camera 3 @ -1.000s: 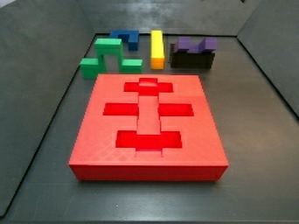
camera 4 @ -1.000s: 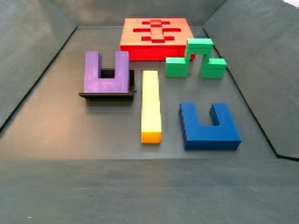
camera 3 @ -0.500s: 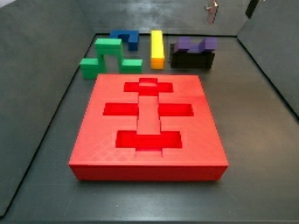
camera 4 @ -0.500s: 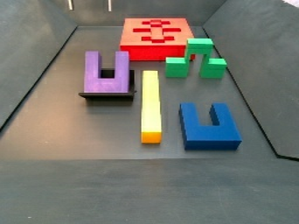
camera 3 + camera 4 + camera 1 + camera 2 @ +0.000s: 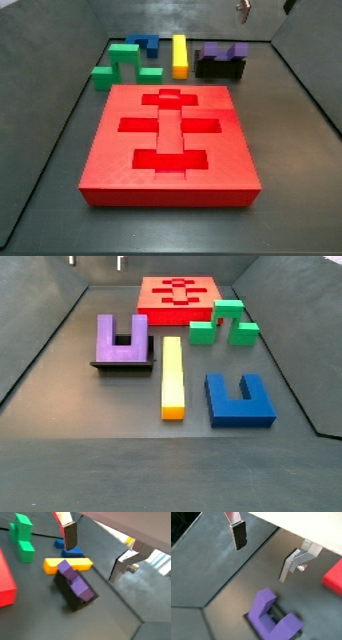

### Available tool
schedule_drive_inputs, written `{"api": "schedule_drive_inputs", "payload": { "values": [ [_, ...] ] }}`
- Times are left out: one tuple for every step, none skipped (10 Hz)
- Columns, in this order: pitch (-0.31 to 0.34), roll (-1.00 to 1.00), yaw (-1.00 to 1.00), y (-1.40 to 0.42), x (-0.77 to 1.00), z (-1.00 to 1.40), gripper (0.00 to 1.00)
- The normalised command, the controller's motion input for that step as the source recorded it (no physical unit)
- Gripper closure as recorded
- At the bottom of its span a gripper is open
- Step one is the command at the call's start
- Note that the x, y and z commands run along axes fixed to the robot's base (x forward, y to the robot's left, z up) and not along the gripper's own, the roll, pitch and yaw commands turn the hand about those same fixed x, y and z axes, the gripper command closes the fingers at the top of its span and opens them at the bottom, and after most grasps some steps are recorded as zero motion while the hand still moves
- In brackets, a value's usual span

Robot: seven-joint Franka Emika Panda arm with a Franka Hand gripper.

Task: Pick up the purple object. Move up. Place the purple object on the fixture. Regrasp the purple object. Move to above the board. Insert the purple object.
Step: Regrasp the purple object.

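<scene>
Matt plastic purple object point(image 5: 75, 583); gripper point(image 5: 100, 549) fingers point(image 5: 123, 564) silver metal.

gripper point(image 5: 264, 554): 2 flat silver finger plates, dark pads, a screw showing.

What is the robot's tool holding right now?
Nothing. The tool hangs open above the floor with only air between its fingers. The purple object sits below on the fixture, untouched.
</scene>
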Motion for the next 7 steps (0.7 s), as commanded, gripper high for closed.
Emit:
{"api": "schedule_drive_inputs", "payload": {
  "values": [
    [0.369, 1.00, 0.06, 0.26, 0.81, 0.00, 0.00],
    [0.406, 0.95, 0.05, 0.26, 0.82, -0.03, 0.00],
    [0.483, 0.86, 0.11, 0.18, 0.78, -0.09, 0.00],
    [0.377, 0.57, 0.23, 0.15, 0.53, -0.35, 0.00],
    [0.209, 0.36, 0.10, 0.00, 0.49, -0.37, 0.00],
    [0.277, 0.37, 0.06, 0.02, 0.62, -0.37, 0.00],
    [0.303, 0.39, 0.06, 0.04, 0.66, -0.35, 0.00]
  ]
}}
